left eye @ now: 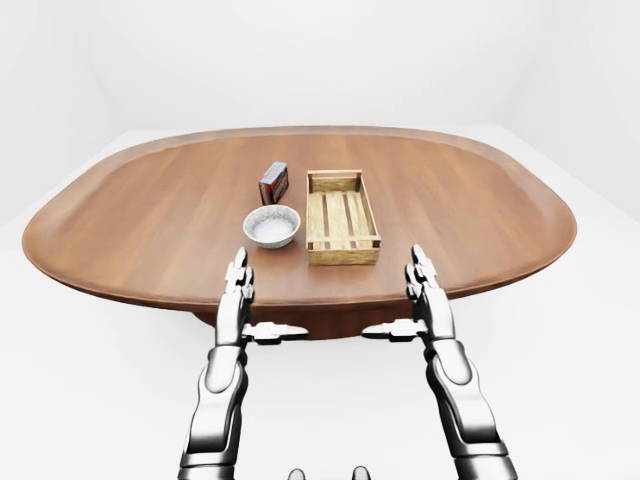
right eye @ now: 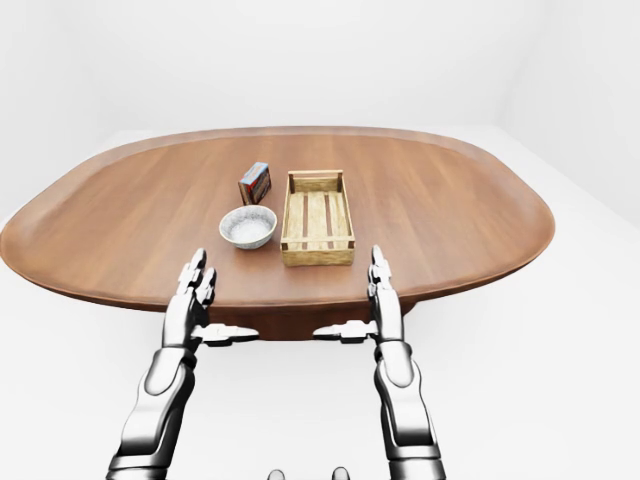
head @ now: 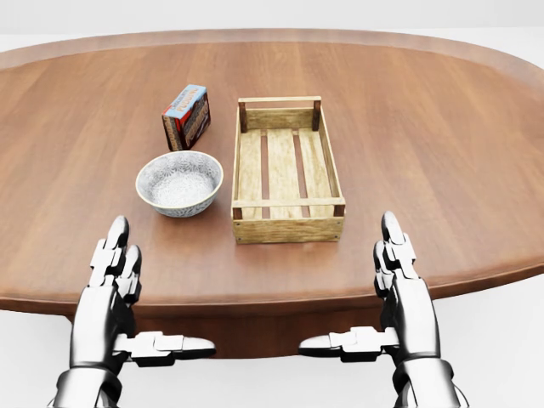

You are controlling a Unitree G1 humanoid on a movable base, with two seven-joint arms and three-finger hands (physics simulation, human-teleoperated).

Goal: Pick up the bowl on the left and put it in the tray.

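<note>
Silver left hand (head: 106, 304) splayed; empty.

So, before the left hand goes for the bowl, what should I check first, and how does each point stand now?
1. Left hand open and empty: ok.
2. Bowl upright on the table, touched by nothing: ok.
3. Way from left hand to bowl free in the head view: ok.
4. Tray empty, with room for the bowl: ok.
5. Small box apart from the bowl, just above it in the head view: ok, but close.
6. Bowl within the arm's reach without moving the base: cannot tell.
</note>
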